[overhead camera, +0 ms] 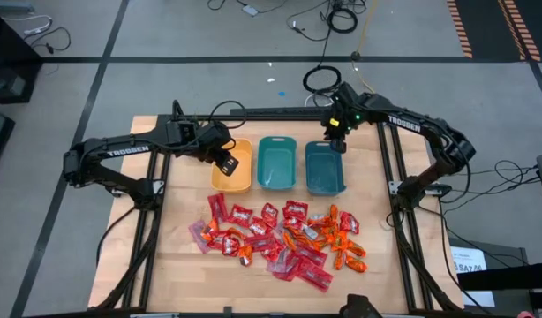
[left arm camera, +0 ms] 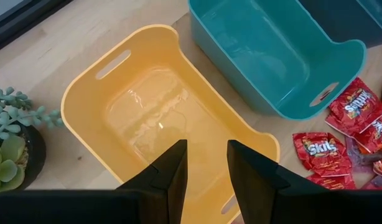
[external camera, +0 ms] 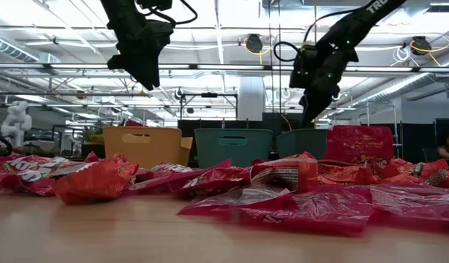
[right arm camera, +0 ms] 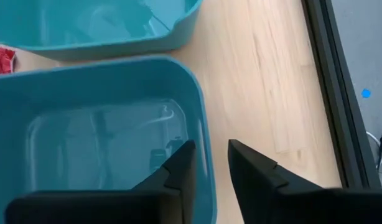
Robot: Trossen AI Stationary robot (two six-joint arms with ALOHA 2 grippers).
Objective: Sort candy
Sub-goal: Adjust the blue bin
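— Wooden tabletop (overhead camera: 178, 265) at the near side: why is the candy (overhead camera: 280, 237) heaped there, and all three bins bare?

— Sorting looks unstarted. Left gripper (left arm camera: 206, 163) hangs over the yellow bin (left arm camera: 85, 87), right gripper (right arm camera: 209, 163) over the end teal bin (right arm camera: 200, 112), both narrowly parted, holding nothing.

— Middle teal bin (overhead camera: 276, 162)?

— Empty too.

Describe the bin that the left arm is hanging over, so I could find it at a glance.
Start at the row of three plastic bins at the back of the wooden table, behind the heap of red candy. The one you want is the yellow bin at the left end, under the left gripper. Its two neighbours are teal; it alone is yellow, and it looks empty.
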